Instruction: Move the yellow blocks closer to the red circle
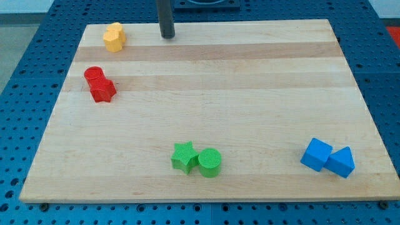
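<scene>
Two yellow blocks [115, 36] sit pressed together at the board's top left corner; their shapes are hard to make out. The red circle [94, 74] lies below them near the left edge, touching a red star-like block [103, 90] at its lower right. My tip [167, 36] rests on the board near the top edge, to the right of the yellow blocks with a gap between them.
A green star [184, 156] and a green circle [210, 162] touch at the bottom middle. A blue cube [316, 154] and a blue triangle block [341, 162] touch at the bottom right. The wooden board [250, 94] lies on a blue perforated table.
</scene>
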Controlling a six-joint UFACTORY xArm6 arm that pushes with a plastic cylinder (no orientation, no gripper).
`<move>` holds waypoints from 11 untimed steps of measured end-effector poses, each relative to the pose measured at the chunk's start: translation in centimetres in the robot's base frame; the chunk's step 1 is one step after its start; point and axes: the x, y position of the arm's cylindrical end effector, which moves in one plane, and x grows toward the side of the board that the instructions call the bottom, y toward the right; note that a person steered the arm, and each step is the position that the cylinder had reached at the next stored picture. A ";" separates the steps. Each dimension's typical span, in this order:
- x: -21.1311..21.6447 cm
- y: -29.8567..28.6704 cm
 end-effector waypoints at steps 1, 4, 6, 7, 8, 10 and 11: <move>-1.3 -0.1; -1.3 -11.5; 1.9 -11.5; 3.6 -11.5; 4.5 -11.5; 6.7 -11.5; 6.7 -11.5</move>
